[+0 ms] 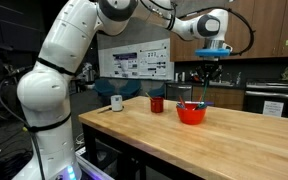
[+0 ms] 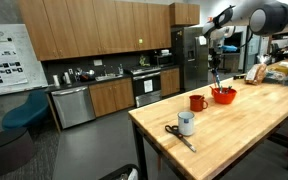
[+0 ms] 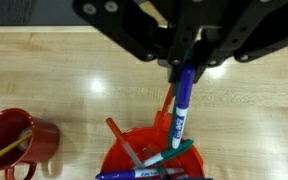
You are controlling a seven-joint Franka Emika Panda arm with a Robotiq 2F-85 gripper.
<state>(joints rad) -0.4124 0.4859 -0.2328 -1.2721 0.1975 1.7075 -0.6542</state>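
While the gripper [image 3: 184,65] comes in from the top of the wrist view, its fingers are pressed together on a green pen and a blue marker [image 3: 181,108], which hangs nearly upright with its lower end over the mouth of a red bowl [image 3: 144,135]. I cannot tell whether that end touches anything inside.

The bowl stands on a wooden table [image 3: 74,70] and holds a loose bundle of pens leaning against each other. At least four show in the wrist view: an orange one [image 3: 167,100] slanting up beside the held marker, a red-orange one [image 3: 117,133] leaning towards the left rim, a green one [image 3: 181,152] lying across, and a blue one [image 3: 134,175] at the bottom edge (more may lie beneath, too tangled to count).

Well apart from the bowl, to its left in the wrist view, a red mug [image 3: 19,145] stands upright with one thin yellow stick [image 3: 4,150] leaning inside it, probably a pencil.

In both exterior views the gripper [image 1: 206,78] [image 2: 213,64] hangs directly above the bowl [image 1: 192,116] [image 2: 223,99], with the red mug [image 1: 156,104] [image 2: 197,102] near it and a white mug [image 1: 116,102] [image 2: 186,123] farther along the table [image 1: 184,145] [image 2: 244,130]; what the white mug contains is too small to tell.

Counted: one bowl, two mugs, one blue marker and one green pen in the grip.
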